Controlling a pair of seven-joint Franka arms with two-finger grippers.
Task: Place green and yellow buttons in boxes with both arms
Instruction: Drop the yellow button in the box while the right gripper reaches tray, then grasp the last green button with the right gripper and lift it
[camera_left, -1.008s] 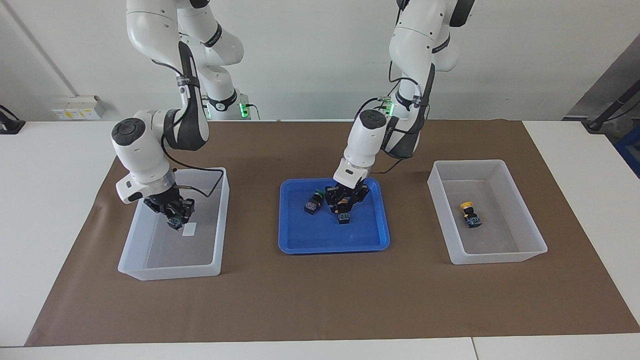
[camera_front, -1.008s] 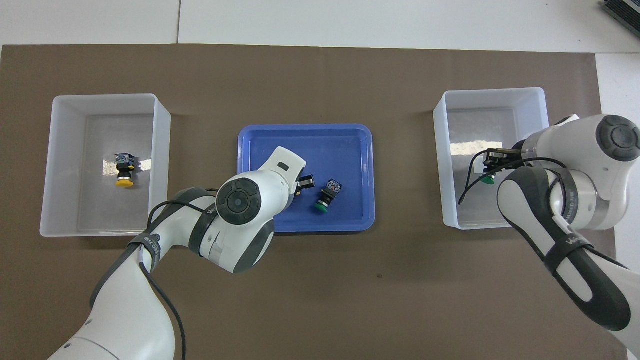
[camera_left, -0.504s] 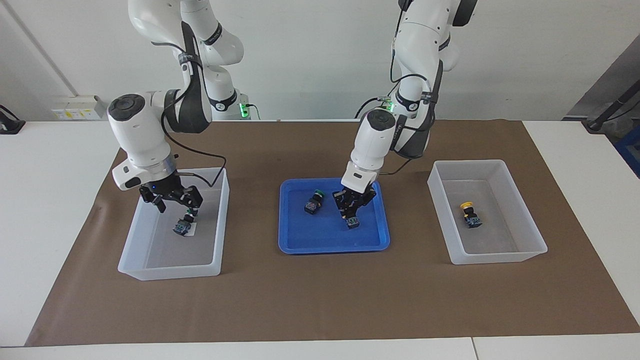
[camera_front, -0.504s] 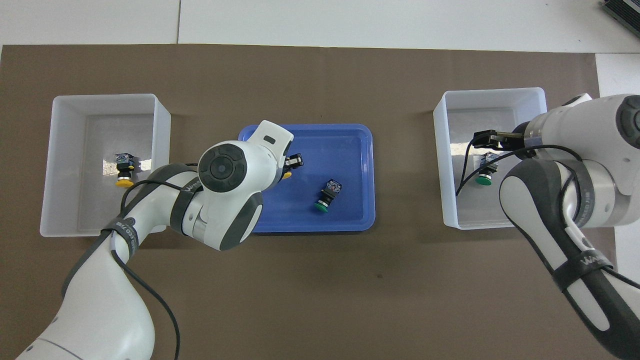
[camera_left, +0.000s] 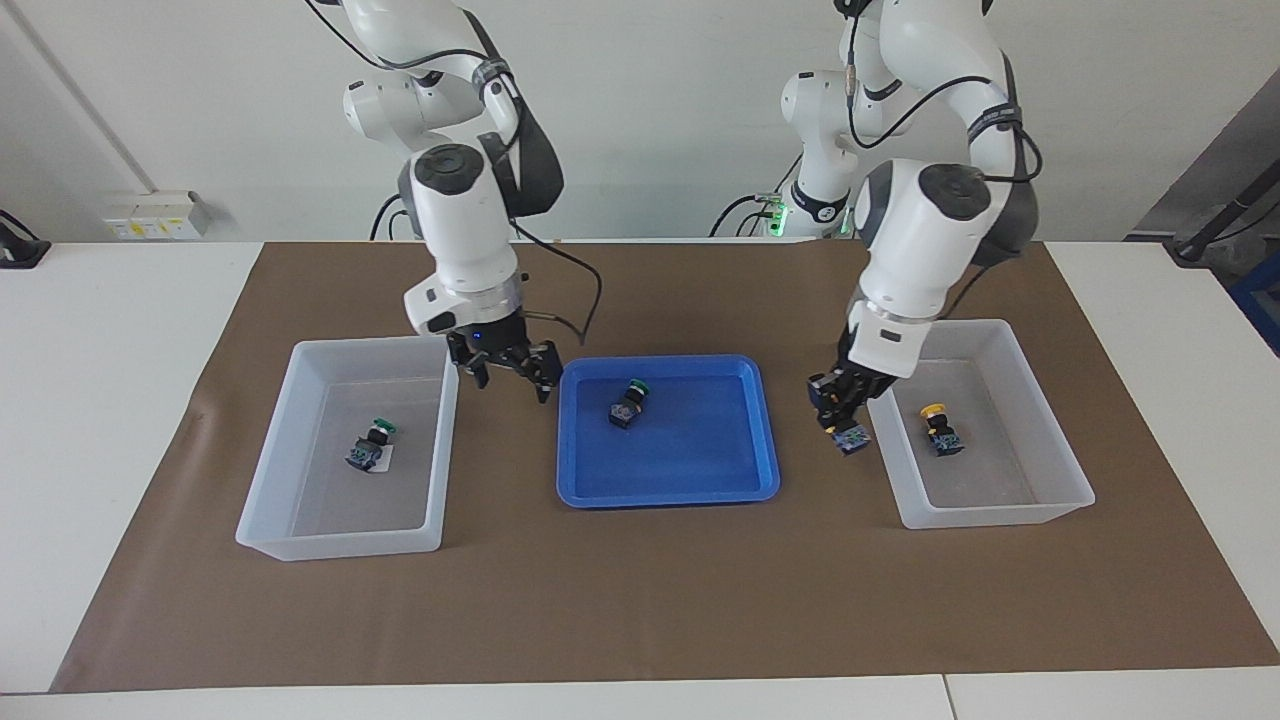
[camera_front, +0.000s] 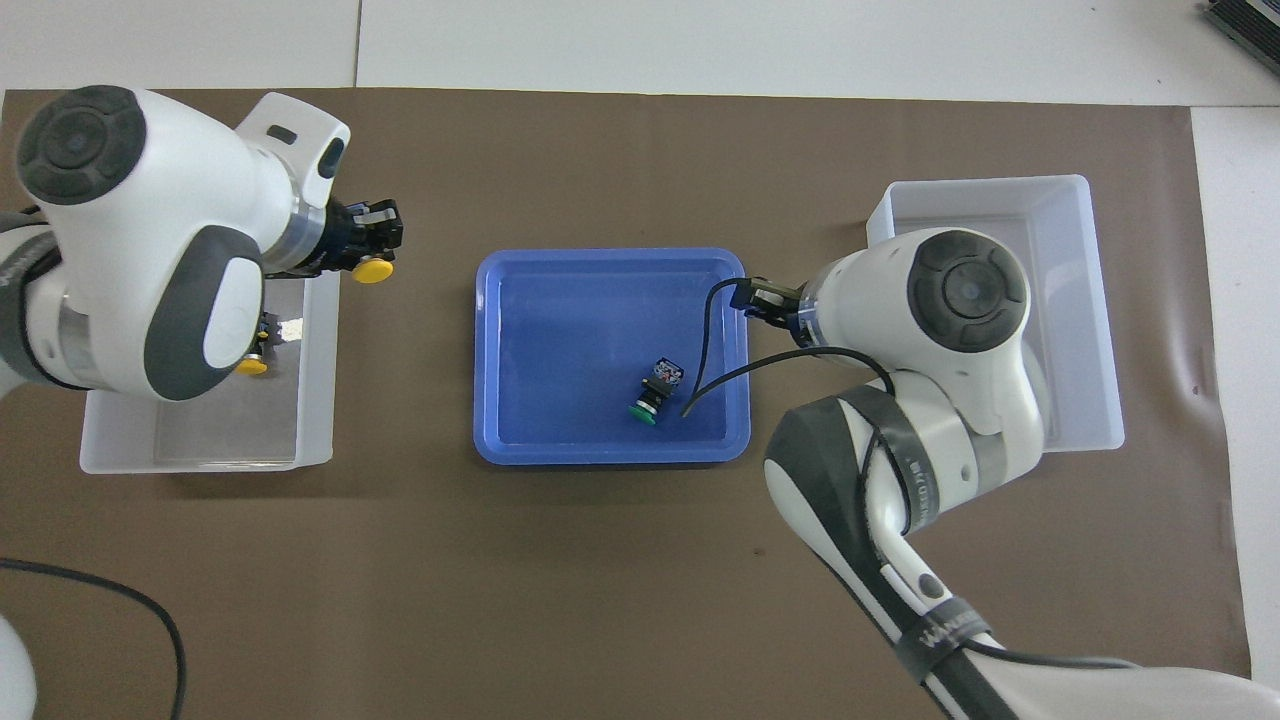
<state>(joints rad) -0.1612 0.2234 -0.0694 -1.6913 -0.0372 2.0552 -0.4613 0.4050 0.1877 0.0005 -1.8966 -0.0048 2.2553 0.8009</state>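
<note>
Toward the right arm's end of the bench, a translucent plastic bin (camera_left: 300, 545) holds a green-capped button (camera_left: 370, 447) resting on a small white sticker (camera_left: 385, 460); I can read no writing on it. The right arm (camera_left: 465, 230) points straight down, jaws apart and empty, over the gap between that bin and the glossy blue tray (camera_left: 665, 495), where a second green button (camera_left: 627, 404) lies tipped over. The left arm (camera_left: 915, 250) slants down, jaws clamped on a yellow button (camera_left: 848, 436), over the brown mat (camera_left: 640, 600) just beside the other bin (camera_left: 990, 515), which holds a second yellow button (camera_left: 940, 430).
</note>
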